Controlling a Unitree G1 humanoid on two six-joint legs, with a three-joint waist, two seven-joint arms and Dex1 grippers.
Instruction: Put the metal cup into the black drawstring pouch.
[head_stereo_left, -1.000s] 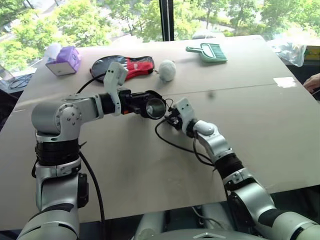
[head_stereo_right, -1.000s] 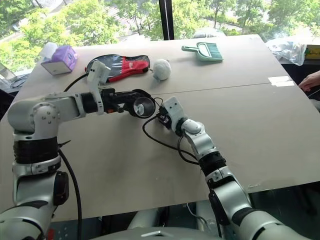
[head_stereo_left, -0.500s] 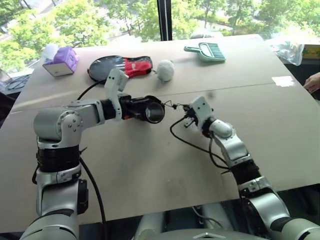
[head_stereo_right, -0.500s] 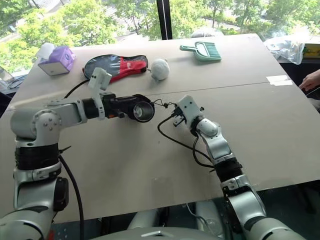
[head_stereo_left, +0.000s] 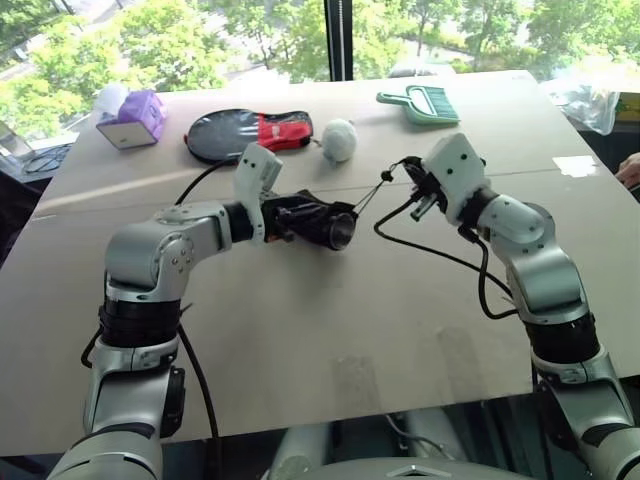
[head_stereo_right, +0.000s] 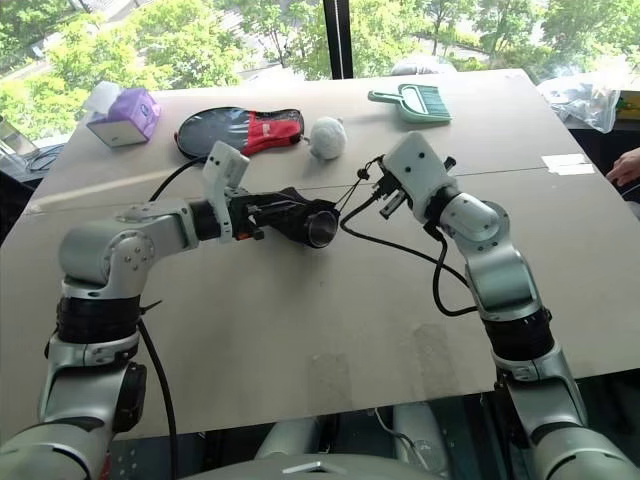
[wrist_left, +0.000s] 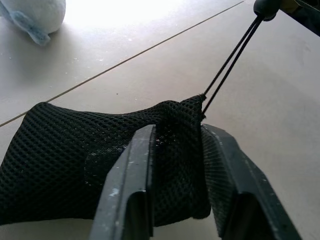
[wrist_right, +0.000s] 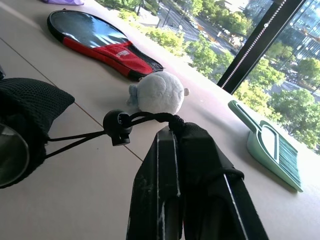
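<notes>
Metal cup (head_stereo_left: 340, 229) lying level in pouch (wrist_left: 100, 155), mouth perhaps toward right gripper (wrist_right: 187, 150)

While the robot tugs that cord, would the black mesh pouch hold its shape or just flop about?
Probably floppy: the black drawstring pouch creases where the left gripper pinches it. The metal cup inside likely stiffens it somewhat. The cord runs taut to the right gripper, so the mouth should cinch.

Big tan wooden tabletop (head_stereo_left: 300, 340) with a seam across the middle. At 11 o'clock, a purple tissue box (head_stereo_left: 132, 119). Black-and-red paddle case (head_stereo_left: 245, 132) lies flat at 12, with a white fuzzy ball (head_stereo_left: 339, 139) just beside it. Mint green plastic dustpan (head_stereo_left: 420, 103) at 1. Clear plastic bag (head_stereo_left: 590, 100) at far 2.
</notes>
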